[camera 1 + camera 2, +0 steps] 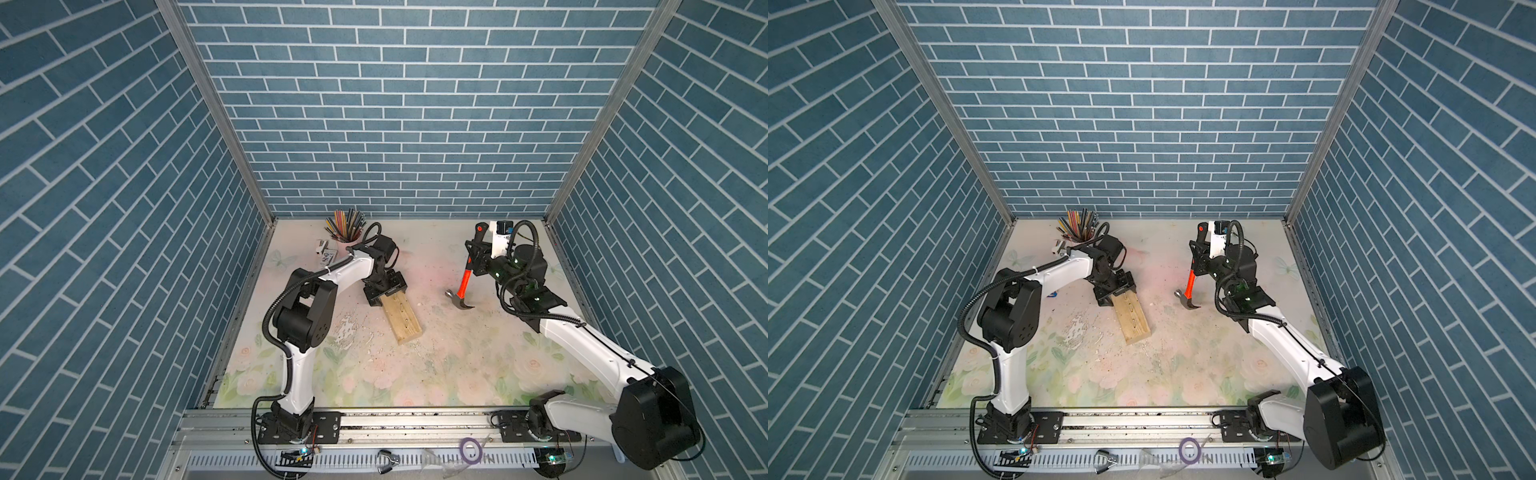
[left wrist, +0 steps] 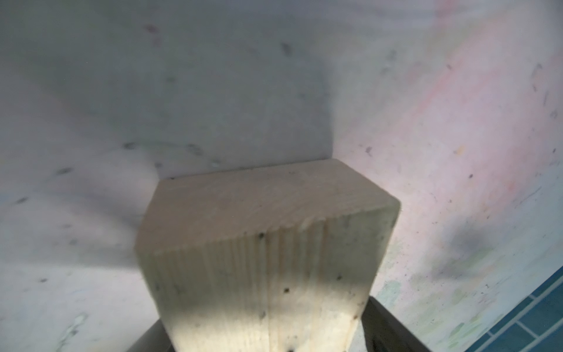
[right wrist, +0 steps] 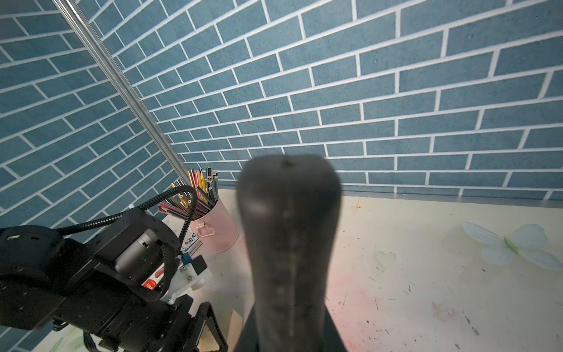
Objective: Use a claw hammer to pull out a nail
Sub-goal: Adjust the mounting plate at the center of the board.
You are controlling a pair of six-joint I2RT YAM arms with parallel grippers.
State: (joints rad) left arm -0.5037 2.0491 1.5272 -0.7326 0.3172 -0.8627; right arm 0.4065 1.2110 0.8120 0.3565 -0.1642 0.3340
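Right tool (image 1: 478, 258) grips the claw hammer (image 1: 464, 279), well apart from the wood block (image 1: 402, 320) straddled by the wide-spread left tool (image 1: 385, 293); pulling apparently not begun.

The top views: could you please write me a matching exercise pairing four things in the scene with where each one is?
Things:
1. hammer
2. block
3. pencil cup
4. tape roll

Places:
A. off the table, just in front of the rail
B. standing in the table's far left corner
C. held head down in the right gripper
D. lying flat on the table, far end between the jaws of the left gripper

Pairs: 1-C; 2-D; 3-B; 4-A
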